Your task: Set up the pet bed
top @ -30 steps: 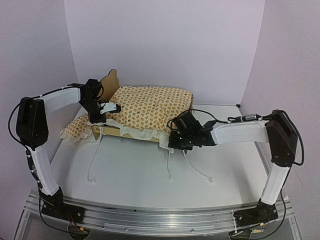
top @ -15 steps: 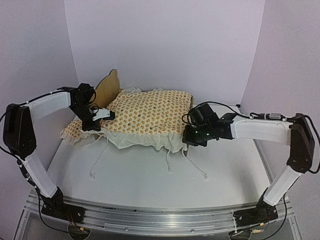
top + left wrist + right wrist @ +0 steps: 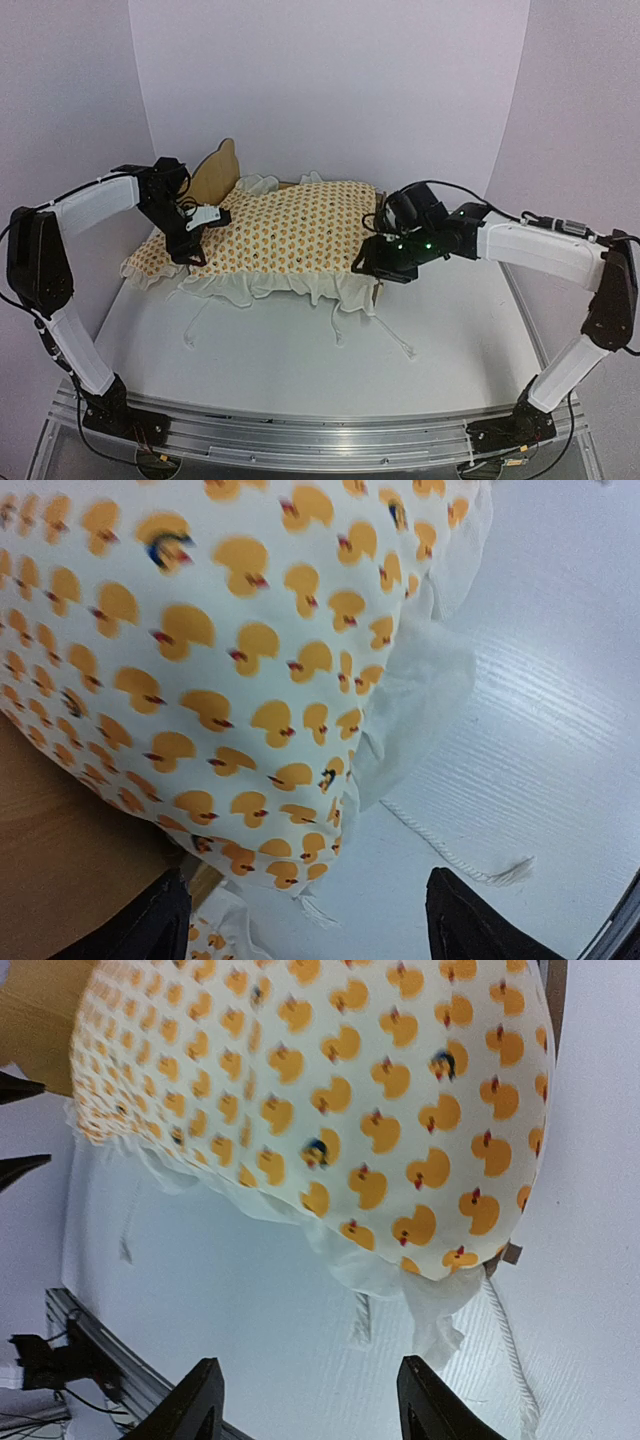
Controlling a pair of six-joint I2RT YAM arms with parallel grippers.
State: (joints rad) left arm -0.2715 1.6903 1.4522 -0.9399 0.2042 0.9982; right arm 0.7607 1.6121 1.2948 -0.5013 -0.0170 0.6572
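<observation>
The pet bed shows mostly as its plywood headboard (image 3: pixel 213 178), with wood (image 3: pixel 60 850) under the cushion in the left wrist view. The big duck-print cushion (image 3: pixel 290 235) lies over the frame, its ruffle hanging over the near side. My left gripper (image 3: pixel 200 232) is at the cushion's left end, open, with nothing between its fingers (image 3: pixel 310 925). My right gripper (image 3: pixel 372 262) hovers at the cushion's right near corner, open and empty (image 3: pixel 315 1400), above the cushion (image 3: pixel 330 1090).
A small ruffled pillow (image 3: pixel 150 262) lies on the table left of the bed. White tie cords (image 3: pixel 340 330) trail from the cushion over the table toward me. A metal rail (image 3: pixel 300 432) runs along the near edge. Walls close in on the back and sides.
Both grippers pulled the cushion toward me over the near side of the bed frame, then opened and let it go. It now rests flatter on the bed.
</observation>
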